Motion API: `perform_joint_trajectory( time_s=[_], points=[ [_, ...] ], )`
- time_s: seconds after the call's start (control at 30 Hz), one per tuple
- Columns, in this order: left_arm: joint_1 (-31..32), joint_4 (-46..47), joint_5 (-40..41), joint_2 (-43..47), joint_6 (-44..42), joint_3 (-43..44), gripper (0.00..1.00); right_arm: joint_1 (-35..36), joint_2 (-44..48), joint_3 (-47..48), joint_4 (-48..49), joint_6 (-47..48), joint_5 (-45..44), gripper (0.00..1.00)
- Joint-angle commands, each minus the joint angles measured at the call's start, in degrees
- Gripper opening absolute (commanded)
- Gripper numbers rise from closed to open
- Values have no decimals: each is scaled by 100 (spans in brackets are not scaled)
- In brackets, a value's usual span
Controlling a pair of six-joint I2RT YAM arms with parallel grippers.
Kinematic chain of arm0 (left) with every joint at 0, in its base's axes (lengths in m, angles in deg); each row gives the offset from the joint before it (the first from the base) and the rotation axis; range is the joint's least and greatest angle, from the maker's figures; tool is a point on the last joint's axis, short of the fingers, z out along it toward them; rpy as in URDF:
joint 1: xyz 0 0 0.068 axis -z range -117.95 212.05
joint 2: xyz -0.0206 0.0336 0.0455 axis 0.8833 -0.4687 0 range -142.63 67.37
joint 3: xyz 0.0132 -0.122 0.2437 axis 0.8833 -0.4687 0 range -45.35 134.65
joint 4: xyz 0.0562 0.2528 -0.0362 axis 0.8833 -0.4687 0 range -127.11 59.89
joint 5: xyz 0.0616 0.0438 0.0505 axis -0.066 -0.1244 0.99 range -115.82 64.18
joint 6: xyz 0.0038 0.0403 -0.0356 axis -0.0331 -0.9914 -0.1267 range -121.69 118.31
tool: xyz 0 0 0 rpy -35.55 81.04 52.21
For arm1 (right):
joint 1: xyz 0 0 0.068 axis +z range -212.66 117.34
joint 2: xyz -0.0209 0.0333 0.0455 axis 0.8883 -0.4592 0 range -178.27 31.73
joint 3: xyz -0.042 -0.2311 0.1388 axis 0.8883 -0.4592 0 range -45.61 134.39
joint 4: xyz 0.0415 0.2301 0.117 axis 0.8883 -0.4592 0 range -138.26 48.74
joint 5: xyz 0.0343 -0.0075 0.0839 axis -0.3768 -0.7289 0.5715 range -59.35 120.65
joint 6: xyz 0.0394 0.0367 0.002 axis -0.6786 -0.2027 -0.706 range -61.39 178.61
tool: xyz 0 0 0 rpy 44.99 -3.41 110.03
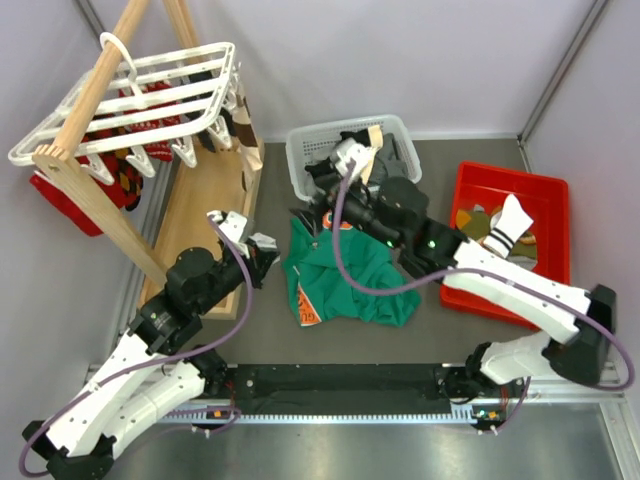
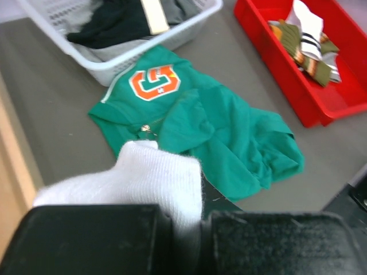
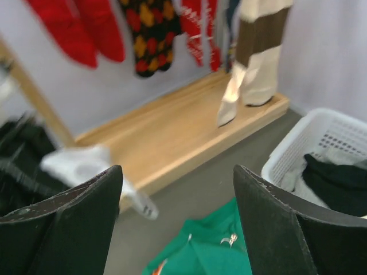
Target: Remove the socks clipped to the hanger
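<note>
Left pincer (image 2: 186, 222), shut on the white sock (image 2: 149, 177), should lift it over the green shirt (image 2: 229, 132); right pincer (image 3: 176, 192) gapes empty.

Bright, even light, soft shadows. The right wrist view is motion-blurred; the left wrist view softens at the white sock (image 2: 143, 177).

- Left white-and-black arm (image 1: 150, 345): elbow bent; left gripper (image 2: 186, 226) jaws clamped on white fabric sock (image 2: 152, 177).
- Right white-and-black arm (image 1: 500, 282): stretched forward-left; right gripper (image 3: 178, 172) jaws spread wide.
</note>
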Motion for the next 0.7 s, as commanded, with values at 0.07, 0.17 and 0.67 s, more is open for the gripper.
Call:
perform_joint_trajectory(
  time_s=[0.07,0.17,0.67],
  points=[
    [10,164,-966,106,220,199,0,88,1126,-1483,174,379,1966,79],
    [10,181,-1388,45,360,296,0,88,1442,-1880,429,178,2495,79],
    [10,577,-1837,150,1205,253,0,686,839,-1962,1326,221,3005,80]
  ],
)
